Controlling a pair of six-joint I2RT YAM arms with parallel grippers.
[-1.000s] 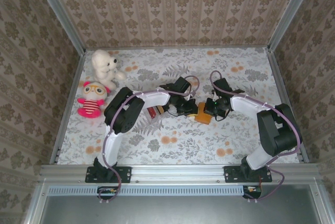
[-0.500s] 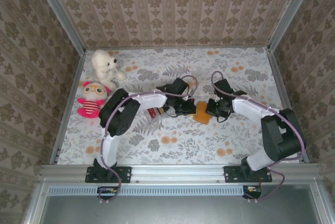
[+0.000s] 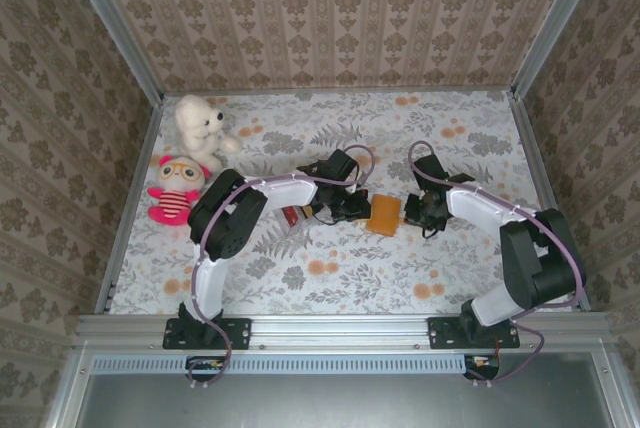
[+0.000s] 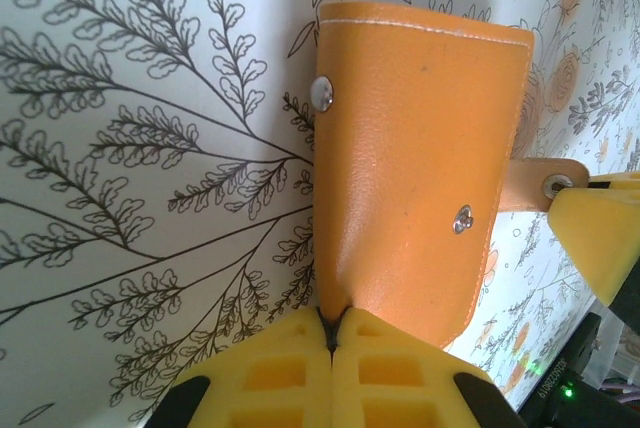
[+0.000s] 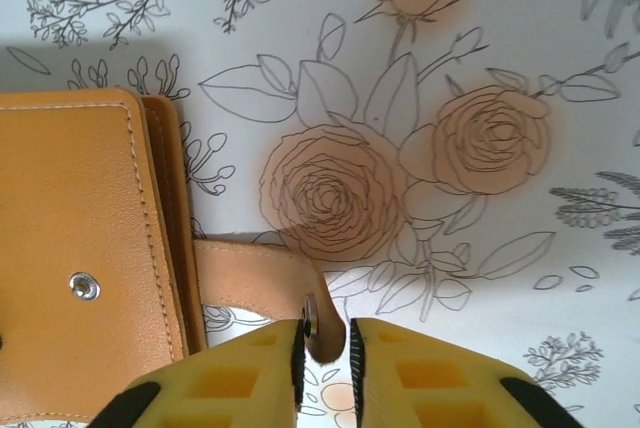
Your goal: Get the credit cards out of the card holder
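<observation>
Tan-orange leather card holder [image 3: 384, 215] lies folded shut on the floral desk [image 3: 300, 283]. The left end effector [image 4: 331, 323] is pressed together, pinching its edge. The right end effector [image 5: 324, 346] is slightly spread around the strap [image 5: 250, 273].

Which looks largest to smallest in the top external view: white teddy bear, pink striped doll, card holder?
1. white teddy bear and pink striped doll: they look about alike, too close to rank.
2. card holder: clearly the smallest.
</observation>
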